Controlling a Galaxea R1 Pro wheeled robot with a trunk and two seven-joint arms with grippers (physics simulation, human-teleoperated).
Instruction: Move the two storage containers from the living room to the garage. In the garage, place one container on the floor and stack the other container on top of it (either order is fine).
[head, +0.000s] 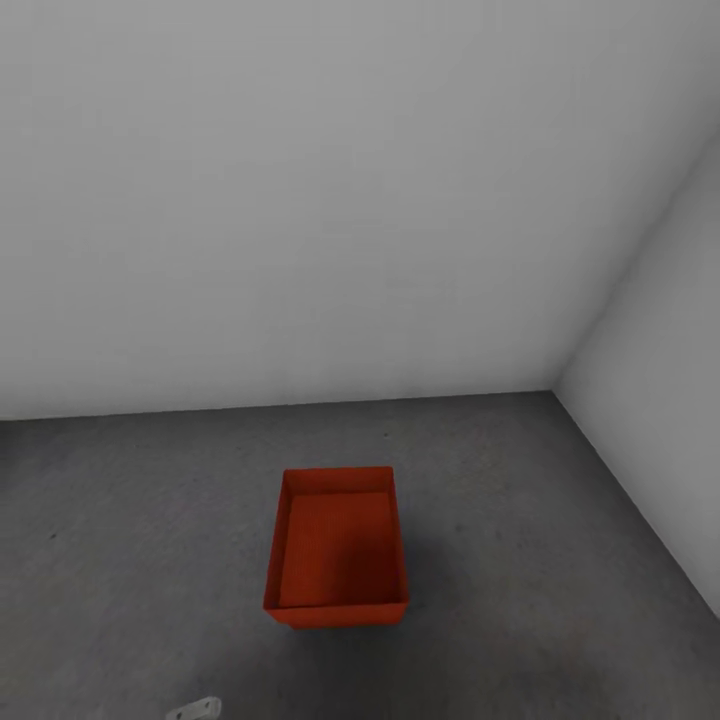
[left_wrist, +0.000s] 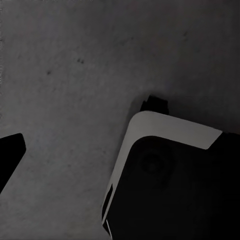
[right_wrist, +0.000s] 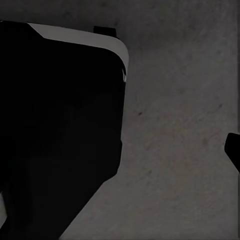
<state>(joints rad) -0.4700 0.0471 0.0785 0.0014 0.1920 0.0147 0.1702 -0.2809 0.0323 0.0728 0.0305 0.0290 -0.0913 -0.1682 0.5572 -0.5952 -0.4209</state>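
Here, bin: on the grey concrete floor, near the wall corner, straight ahead of the robot.
Long axis: running away from the robot.
Nearer arm: neither; centred.
Grippers: cannot tell whether open or closed.

White arm part peeking at head view's 6 o'clock edge, dark base corner below both wrists — grippers' state unclear

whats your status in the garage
One orange bin upright on grey floor, near wall corner. Hands not holding anything seen; open or shut unclear. Nothing around the bin.
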